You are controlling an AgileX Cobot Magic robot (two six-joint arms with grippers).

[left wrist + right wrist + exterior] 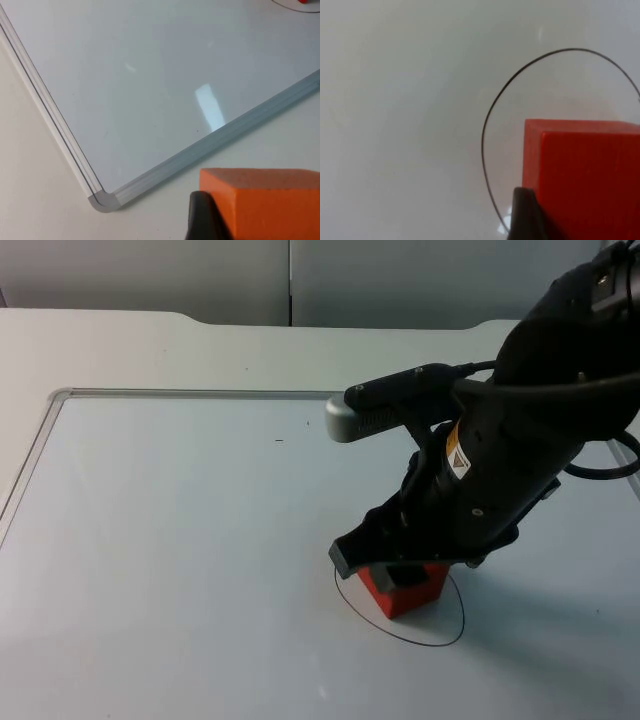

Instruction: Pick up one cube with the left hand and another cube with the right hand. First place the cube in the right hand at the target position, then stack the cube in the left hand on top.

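Observation:
A red cube (412,595) rests inside the thin black target circle (432,645) on the whiteboard. My right gripper (400,575) comes down on it from above and is shut on it. In the right wrist view the red cube (585,175) sits against a black fingertip (525,215), within the circle line (492,110). My left gripper (260,227) is shut on an orange cube (265,205), which presses against its black fingertip (202,220). It hangs over the white table just outside the whiteboard's rounded corner (102,200).
The whiteboard (200,540) has a raised grey frame (200,393) that meets the table top. The right arm's bulk (540,420) hangs over the board's right half. A grey partition wall (300,280) stands at the back.

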